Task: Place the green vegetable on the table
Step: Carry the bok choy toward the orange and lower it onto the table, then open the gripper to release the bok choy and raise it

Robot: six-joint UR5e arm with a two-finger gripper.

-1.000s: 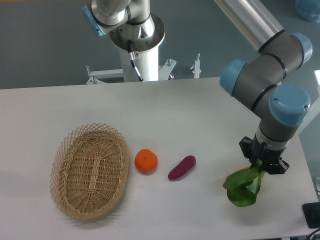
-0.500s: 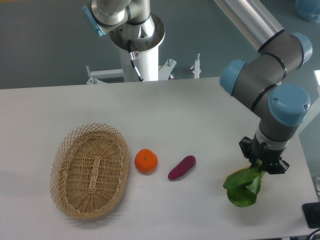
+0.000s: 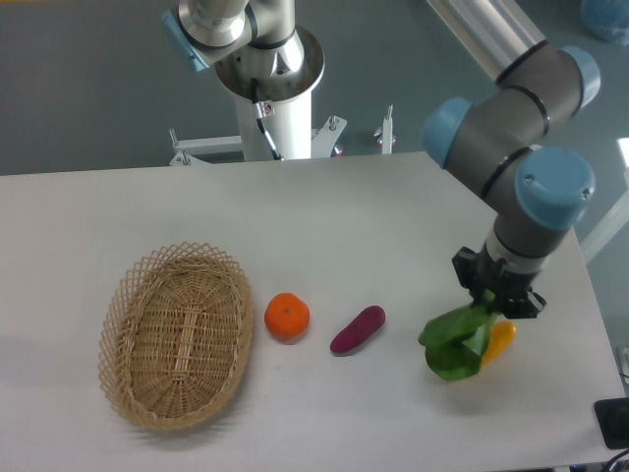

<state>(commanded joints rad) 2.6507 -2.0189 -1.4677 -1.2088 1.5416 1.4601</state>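
The green vegetable (image 3: 454,344), light and floppy, is clenched at its firmer stem by the end effector (image 3: 491,300), leaves drooping toward the worktop (image 3: 393,216) at the purple vegetable's (image 3: 357,329) 3 o'clock.

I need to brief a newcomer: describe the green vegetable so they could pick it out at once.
Start at the white table and go to its right side, where the gripper hangs. The green vegetable dangles from it, beside a yellow vegetable. It alone has dark, floppy leaves; the orange and purple vegetable are smooth and lie further left.
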